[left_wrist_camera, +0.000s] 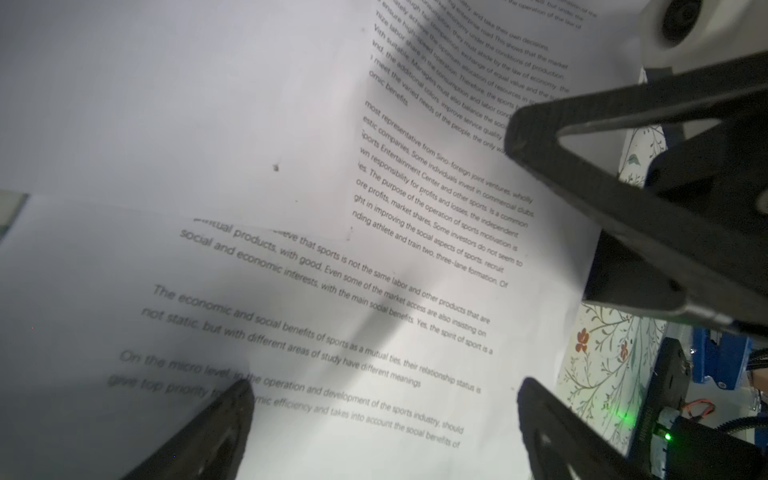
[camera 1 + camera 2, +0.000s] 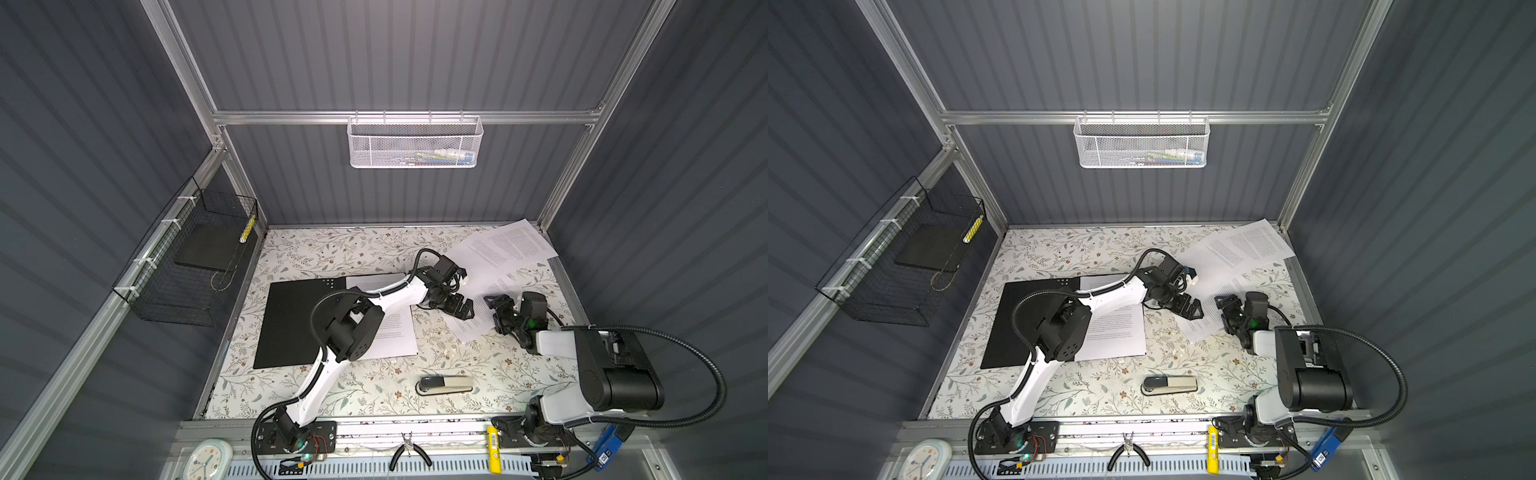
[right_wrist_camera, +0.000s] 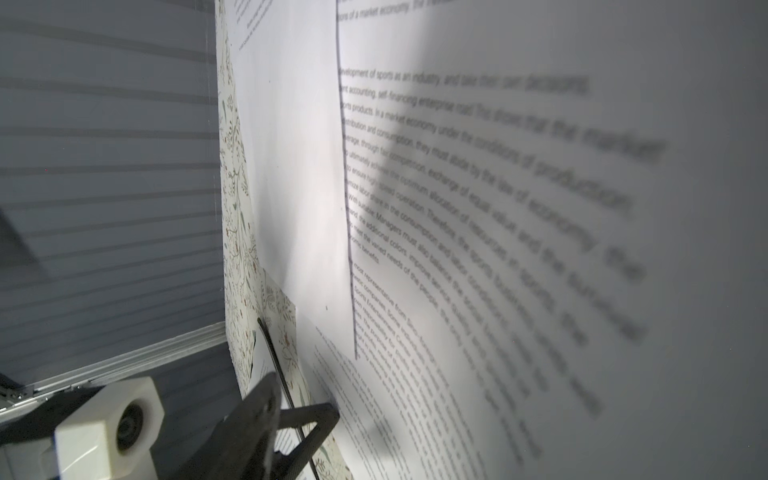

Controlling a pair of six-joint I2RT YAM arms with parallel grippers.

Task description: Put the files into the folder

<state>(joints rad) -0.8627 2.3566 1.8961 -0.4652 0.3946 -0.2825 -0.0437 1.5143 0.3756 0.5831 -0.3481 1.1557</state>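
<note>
- Floral-patterned worktop (image 2: 332, 249) inside a grey-walled enclosure, seen from above.
- Nearest, in front of the folder and to its right, a stapler (image 2: 444, 384) lies flat.
- The folder (image 2: 291, 324) lies open and black, with one printed sheet (image 2: 395, 336) on its right half, partly hidden by the left arm.
- Just right of the folder, the left tool (image 2: 465, 309) is poised low over a loose sheet (image 2: 471, 330), jaws wide, holding nothing.
- The right tool (image 2: 498, 302) faces it over the same sheet; it does not grip the paper yet.
- Farther right of the folder, toward the back wall, more files (image 2: 503, 245) overlap.
- The step in hand appears to be picking up the loose sheet. The next move calls for a firm pinch on an edge, then a carry across to the folder without creasing.
</note>
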